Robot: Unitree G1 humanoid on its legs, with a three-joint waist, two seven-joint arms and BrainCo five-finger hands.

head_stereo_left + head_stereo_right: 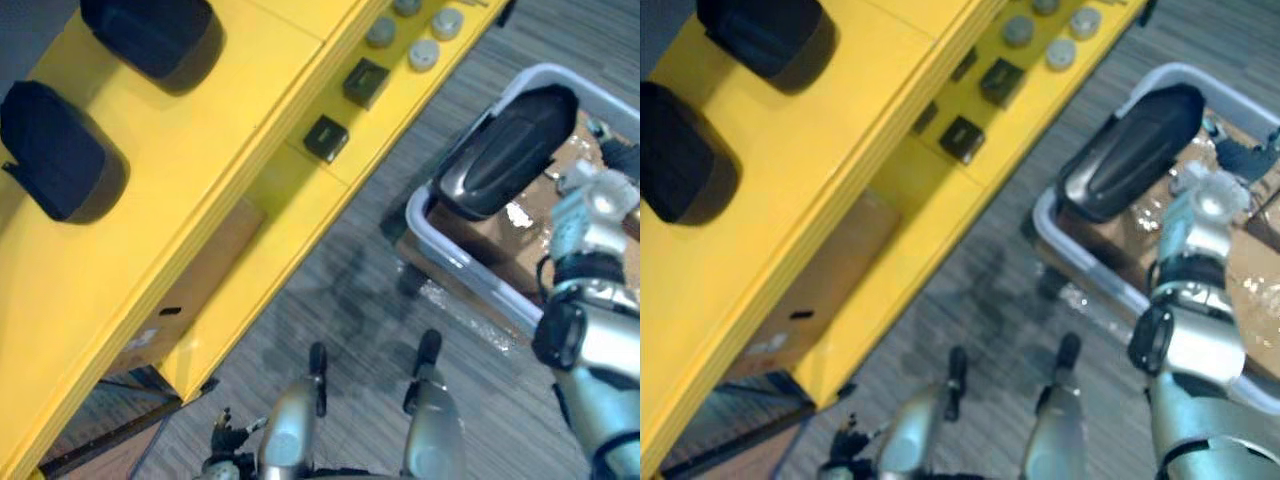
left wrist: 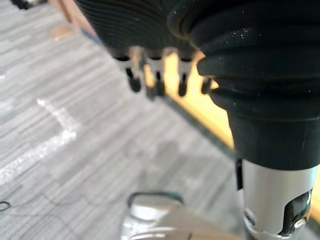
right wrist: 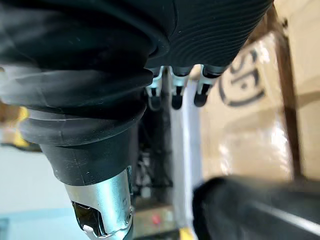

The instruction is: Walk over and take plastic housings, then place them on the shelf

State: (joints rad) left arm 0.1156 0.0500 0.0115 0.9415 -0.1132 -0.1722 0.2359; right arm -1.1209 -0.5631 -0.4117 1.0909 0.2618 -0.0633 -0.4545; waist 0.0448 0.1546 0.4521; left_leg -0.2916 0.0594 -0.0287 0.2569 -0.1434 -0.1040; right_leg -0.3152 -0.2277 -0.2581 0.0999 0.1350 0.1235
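Note:
A long black plastic housing [image 1: 505, 150] lies tilted in a pale bin [image 1: 470, 270] on the floor at the right. My right hand [image 1: 1240, 155] hovers over the bin just past the housing's far end. In the right wrist view its fingers [image 3: 175, 95] hang relaxed with nothing in them, and the housing [image 3: 250, 210] shows apart from them. Two more black housings [image 1: 150, 35] [image 1: 55, 150] rest on the top of the yellow shelf [image 1: 200, 180] at the left. My left hand's fingers [image 2: 157, 82] hang loose above the grey carpet beside the shelf.
The shelf's lower level carries two small black boxes [image 1: 326, 137] [image 1: 366, 82] and several grey round caps [image 1: 424, 54]. A cardboard box [image 1: 190, 290] sits under the shelf. Brown cardboard [image 1: 500, 235] lines the bin. Grey carpet [image 1: 350, 290] separates shelf and bin.

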